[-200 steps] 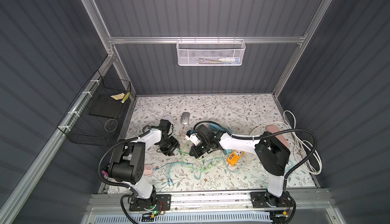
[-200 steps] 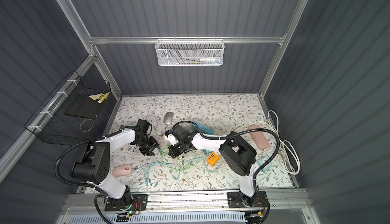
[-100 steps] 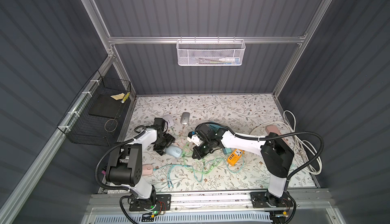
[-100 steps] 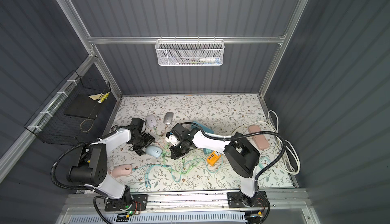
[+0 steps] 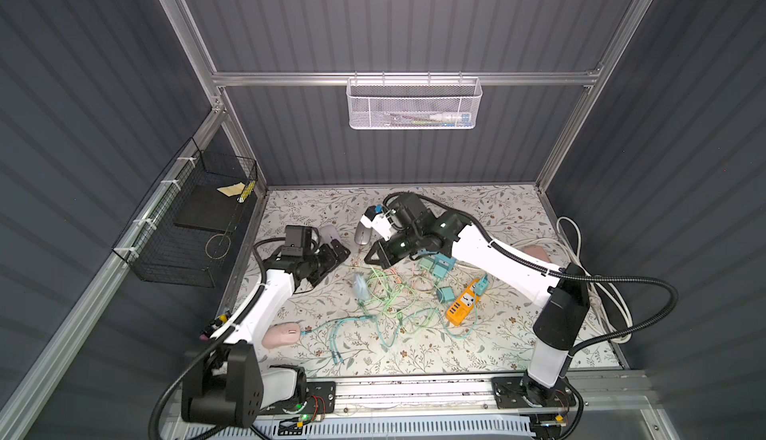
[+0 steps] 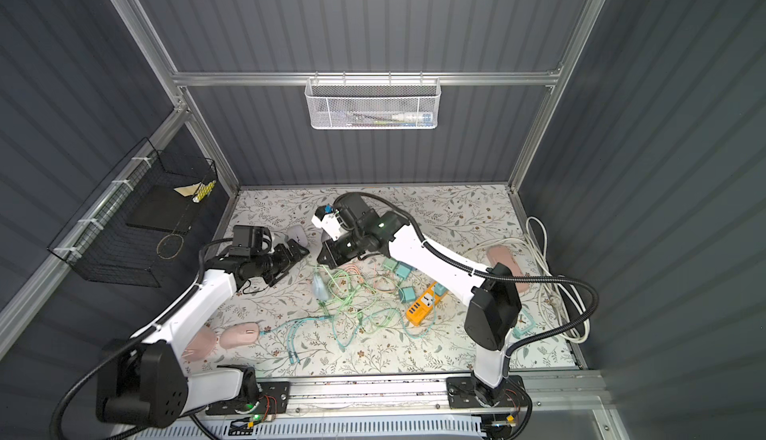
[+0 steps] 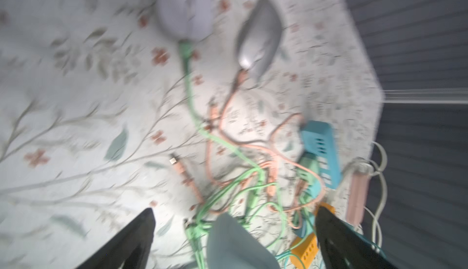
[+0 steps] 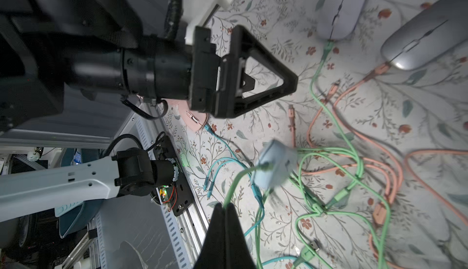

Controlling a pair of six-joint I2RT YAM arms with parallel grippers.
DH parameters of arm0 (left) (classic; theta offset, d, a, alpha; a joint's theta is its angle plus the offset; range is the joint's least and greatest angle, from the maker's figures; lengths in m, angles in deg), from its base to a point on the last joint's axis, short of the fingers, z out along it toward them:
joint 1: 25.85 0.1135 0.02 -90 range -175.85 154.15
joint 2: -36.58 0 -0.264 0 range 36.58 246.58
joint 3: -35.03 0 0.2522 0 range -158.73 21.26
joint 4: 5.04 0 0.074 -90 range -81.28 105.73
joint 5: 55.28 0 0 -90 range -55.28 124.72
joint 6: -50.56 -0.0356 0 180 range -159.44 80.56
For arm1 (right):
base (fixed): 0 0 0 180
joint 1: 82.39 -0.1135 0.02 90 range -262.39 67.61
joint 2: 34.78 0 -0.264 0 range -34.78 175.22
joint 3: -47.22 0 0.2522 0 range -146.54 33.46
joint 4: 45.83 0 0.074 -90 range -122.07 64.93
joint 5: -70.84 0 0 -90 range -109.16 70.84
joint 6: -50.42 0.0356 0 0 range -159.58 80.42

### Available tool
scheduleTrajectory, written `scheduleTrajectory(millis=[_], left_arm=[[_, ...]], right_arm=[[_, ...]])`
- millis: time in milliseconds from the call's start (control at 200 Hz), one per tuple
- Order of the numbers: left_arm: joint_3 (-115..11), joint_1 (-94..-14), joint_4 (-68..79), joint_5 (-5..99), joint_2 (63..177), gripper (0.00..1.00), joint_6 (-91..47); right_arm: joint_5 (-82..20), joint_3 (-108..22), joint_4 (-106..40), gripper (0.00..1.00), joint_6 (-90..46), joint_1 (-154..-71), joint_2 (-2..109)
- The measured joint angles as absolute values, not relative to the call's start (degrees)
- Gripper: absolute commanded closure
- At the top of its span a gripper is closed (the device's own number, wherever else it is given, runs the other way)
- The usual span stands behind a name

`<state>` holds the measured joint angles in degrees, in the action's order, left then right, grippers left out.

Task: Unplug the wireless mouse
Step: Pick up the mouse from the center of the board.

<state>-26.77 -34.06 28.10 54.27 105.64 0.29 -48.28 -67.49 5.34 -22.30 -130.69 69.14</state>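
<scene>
Left gripper (image 7: 234,212) had let go of the pale blue mouse (image 5: 360,286) and pulled back, its jaws spread wide. Right gripper (image 8: 225,209), pressed together, pinched the green cable (image 8: 233,184) that appeared joined to the mouse, seen blurred over the cable tangle (image 5: 398,293) near the middle of the table (image 5: 497,218). Unplugging looked unfinished; the small, smooth shell seemed tethered by its plug.

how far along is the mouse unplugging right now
Nothing looks done yet: the green cable appears to still reach the light blue mouse. In hand: the right gripper is shut on that cable; the left gripper is open, holding nothing. Remaining: pulling the plug free.
</scene>
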Motion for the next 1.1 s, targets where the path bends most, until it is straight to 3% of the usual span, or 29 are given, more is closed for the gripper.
scheduleTrajectory(millis=[95,240,450,576,1096], left_arm=[[-21.5,-34.1,17.8,57.8,98.5,0.16,-3.4],[-11.7,-36.7,2.2,63.4,90.7,0.19,-12.4],[-17.6,-49.9,-0.2,66.5,90.8,0.22,-35.2],[-18.4,-52.3,-2.1,66.5,92.2,0.23,-43.1],[-19.3,-64.2,-1.7,59.4,97.9,0.24,-52.7]], right_arm=[[-49.3,-69.3,8.1,1.0,-23.2,-128.9,68.3],[-49.9,-69.5,13.4,1.0,-25.0,-127.0,66.5],[-52.5,-68.6,17.5,1.0,-26.6,-124.8,61.6],[-54.7,-68.5,17.7,1.0,-26.4,-124.4,59.1],[-60.8,-67.3,16.4,1.0,-21.3,-123.7,55.5]])
